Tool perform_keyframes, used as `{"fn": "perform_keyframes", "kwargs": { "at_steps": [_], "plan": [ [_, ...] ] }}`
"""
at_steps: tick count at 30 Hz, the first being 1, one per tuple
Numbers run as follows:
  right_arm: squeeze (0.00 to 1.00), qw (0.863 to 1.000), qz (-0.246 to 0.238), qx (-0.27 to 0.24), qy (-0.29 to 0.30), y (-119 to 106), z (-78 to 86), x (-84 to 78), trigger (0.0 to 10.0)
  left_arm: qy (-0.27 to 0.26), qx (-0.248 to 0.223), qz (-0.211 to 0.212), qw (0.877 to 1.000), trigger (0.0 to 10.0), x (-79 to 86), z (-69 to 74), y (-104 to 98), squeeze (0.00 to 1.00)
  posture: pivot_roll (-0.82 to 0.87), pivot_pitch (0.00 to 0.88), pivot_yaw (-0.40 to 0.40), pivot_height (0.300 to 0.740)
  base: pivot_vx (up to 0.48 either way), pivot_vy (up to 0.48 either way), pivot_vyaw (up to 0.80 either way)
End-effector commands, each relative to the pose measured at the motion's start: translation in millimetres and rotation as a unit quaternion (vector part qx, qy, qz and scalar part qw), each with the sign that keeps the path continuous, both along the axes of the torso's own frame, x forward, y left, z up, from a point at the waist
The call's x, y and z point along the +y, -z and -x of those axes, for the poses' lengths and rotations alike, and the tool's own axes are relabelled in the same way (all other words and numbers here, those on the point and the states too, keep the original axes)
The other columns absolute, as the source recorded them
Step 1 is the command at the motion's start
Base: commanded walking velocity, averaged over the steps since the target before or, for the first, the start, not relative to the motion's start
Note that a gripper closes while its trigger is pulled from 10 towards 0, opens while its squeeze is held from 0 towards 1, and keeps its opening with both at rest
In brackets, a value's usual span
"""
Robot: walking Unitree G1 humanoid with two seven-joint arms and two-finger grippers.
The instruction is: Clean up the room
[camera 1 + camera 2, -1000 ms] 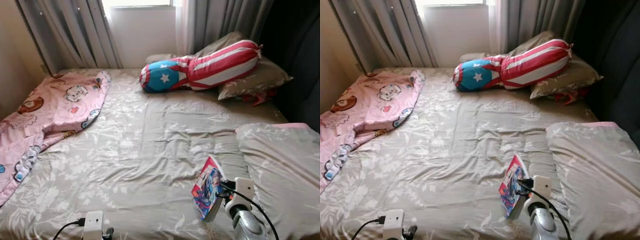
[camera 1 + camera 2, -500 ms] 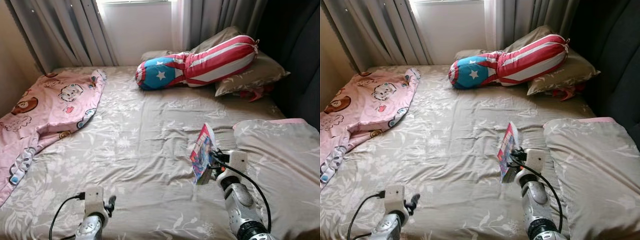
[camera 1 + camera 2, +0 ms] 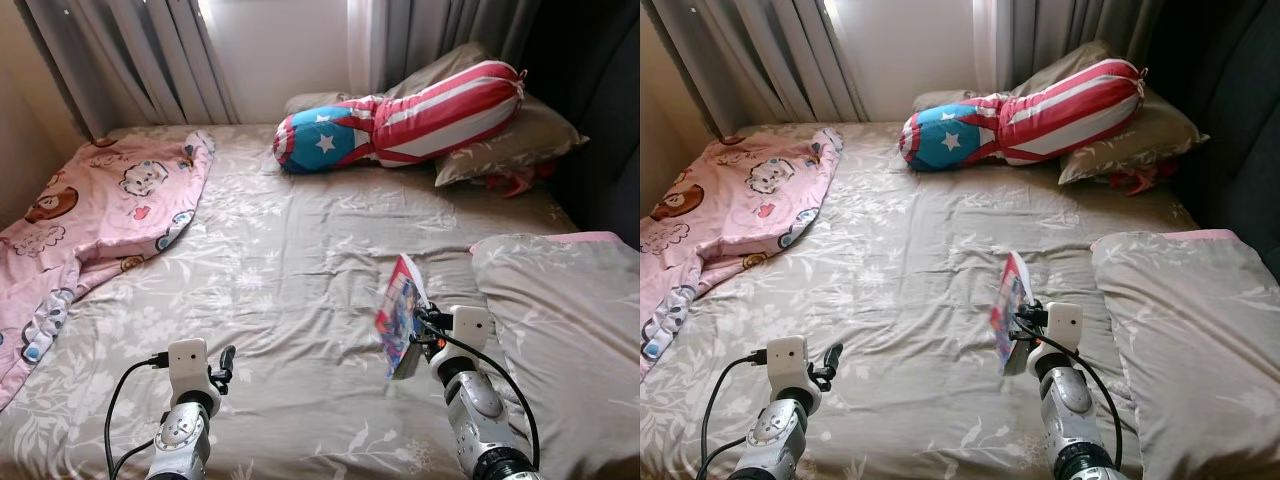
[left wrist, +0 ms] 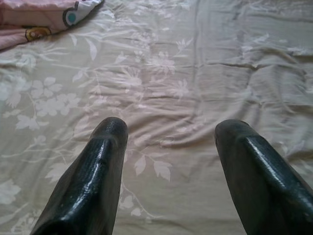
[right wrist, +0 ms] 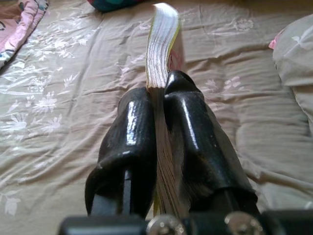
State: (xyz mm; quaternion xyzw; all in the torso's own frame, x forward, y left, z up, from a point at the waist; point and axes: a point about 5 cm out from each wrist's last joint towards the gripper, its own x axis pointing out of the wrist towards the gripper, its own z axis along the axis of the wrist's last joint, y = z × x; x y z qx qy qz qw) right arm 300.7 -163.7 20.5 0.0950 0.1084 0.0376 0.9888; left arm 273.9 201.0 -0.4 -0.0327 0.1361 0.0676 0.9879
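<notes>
Looking at the bed (image 3: 290, 260) first, it's mostly bare but not tidy yet: pink blanket (image 3: 90, 215) bunched along its left edge, striped bolster (image 3: 410, 120) and 2 pillows (image 3: 505, 150) up at its head. Right gripper (image 5: 161, 105) is clamped on a thin book (image 3: 400, 315), held on edge well above the bed's near right part. Left gripper (image 4: 171, 134) hangs over the sheet, spread apart, empty. I'd say 1 item grabbed, blanket left to do.

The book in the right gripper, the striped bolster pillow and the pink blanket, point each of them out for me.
book (image 3: 400, 312), left eye view, on its colourful cover.
striped bolster pillow (image 3: 440, 110), left eye view, on its red and white striped middle.
pink blanket (image 3: 90, 200), left eye view, on its cartoon-printed top.
</notes>
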Motion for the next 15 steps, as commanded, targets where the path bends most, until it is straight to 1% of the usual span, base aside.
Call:
{"fn": "perform_keyframes", "kwargs": {
  "at_steps": [1,3,6,8,15],
  "plan": [
    [0.0,1.0,0.006,-0.01,-0.004,-4.2,-3.1,3.2,10.0,-0.003,-0.01,-0.008,1.0,10.0,5.3,1.3,-2.2,0.0,-0.13,0.068,0.052,0.681,0.0,0.0,0.0],
    [0.0,1.0,0.007,-0.011,-0.002,-4.5,-3.5,2.9,10.0,-0.003,-0.012,-0.008,1.0,10.0,5.6,1.2,-2.6,0.0,-0.13,0.068,0.052,0.676,0.0,0.0,0.0],
    [0.0,1.0,0.004,-0.015,0.016,-5.2,-3.6,-0.2,10.0,0.001,-0.013,-0.011,1.0,10.0,3.7,2.4,-2.1,0.0,-0.13,0.068,0.058,0.672,0.0,0.0,0.0],
    [0.0,1.0,0.009,-0.005,0.028,-3.6,-3.4,-2.5,10.0,0.006,-0.013,-0.013,1.0,10.0,2.3,3.6,-1.2,0.0,-0.12,0.071,0.06,0.672,0.0,0.0,0.0],
    [0.0,0.999,0.012,0.002,0.034,-3.0,-4.4,-2.1,10.0,0.007,-0.015,-0.018,1.0,10.0,5.0,6.5,-0.9,0.0,-0.1,0.073,0.068,0.672,0.0,0.0,0.0]
  ]
}}
